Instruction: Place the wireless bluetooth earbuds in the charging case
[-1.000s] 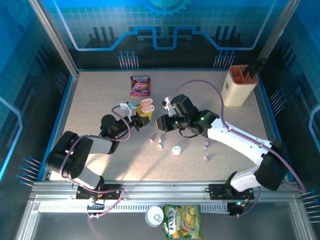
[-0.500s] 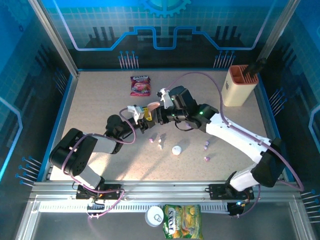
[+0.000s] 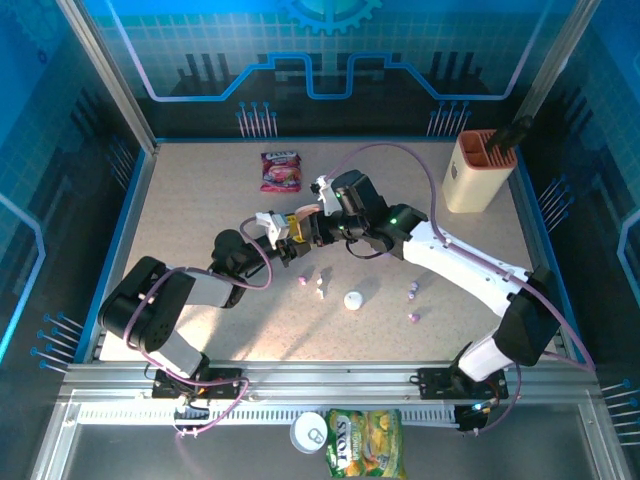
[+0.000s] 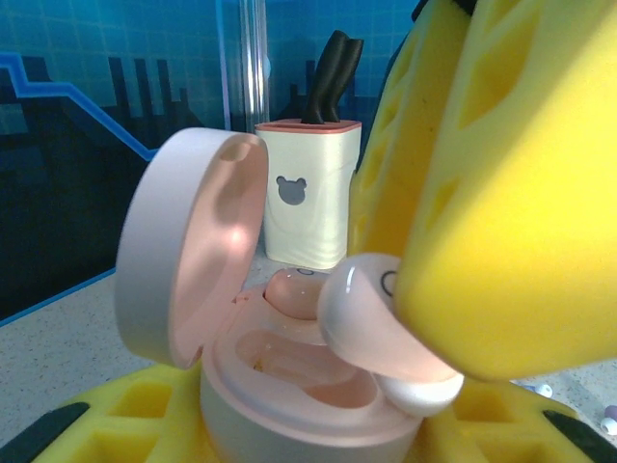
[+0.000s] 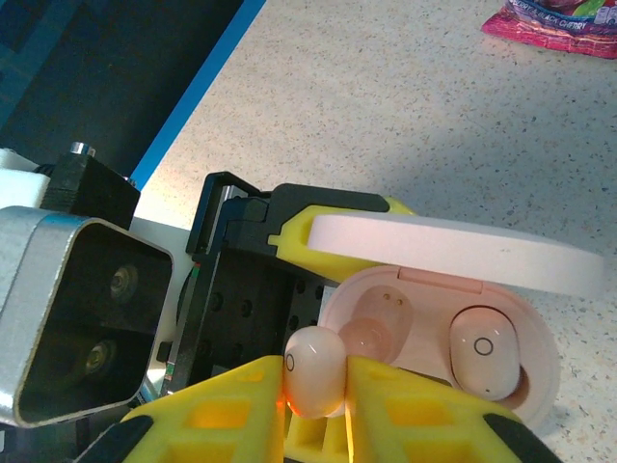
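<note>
Holding pink earbud: right jaws, clamped on it, just over empty socket of charging case. Case pink, lid raised, gripped by left jaws. In other socket: second pink earbud, seated. On desk: loose earbuds scattered near white case.

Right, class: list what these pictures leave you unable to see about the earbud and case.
Right wrist view: earbud underside, pinched between the yellow fingers.
Left wrist view: right side of the case socket, behind that earbud and a finger.
Top view: case interior, too small.
Top view: loose buds, too small to tell left from right.
</note>
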You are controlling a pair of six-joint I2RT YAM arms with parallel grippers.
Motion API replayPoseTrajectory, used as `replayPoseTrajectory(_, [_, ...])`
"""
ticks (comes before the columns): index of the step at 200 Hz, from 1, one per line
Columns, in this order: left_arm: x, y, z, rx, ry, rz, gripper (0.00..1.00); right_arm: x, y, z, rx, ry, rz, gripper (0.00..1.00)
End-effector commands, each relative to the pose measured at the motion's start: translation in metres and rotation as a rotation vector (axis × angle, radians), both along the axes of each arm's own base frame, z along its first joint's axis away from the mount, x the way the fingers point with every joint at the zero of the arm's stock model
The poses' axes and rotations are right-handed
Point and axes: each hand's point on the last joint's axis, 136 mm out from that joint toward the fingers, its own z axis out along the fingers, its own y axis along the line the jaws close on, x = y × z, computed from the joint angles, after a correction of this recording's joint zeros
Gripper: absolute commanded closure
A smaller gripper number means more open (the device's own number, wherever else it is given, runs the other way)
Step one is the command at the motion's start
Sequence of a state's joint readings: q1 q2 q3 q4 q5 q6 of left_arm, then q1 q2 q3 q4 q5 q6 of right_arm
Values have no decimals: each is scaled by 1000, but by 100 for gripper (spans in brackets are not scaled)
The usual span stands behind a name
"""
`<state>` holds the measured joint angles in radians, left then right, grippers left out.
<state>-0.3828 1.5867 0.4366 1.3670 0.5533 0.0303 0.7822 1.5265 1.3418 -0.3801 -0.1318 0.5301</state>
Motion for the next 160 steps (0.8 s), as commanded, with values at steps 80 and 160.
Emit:
replayPoseTrajectory(80, [-9, -1, 15, -6, -77, -12, 60, 15, -2, 10, 54, -31, -32, 80])
replayPoseTrajectory(160, [-9, 0, 23, -30, -74, -9, 60, 18, 3, -11, 43, 33, -22, 80])
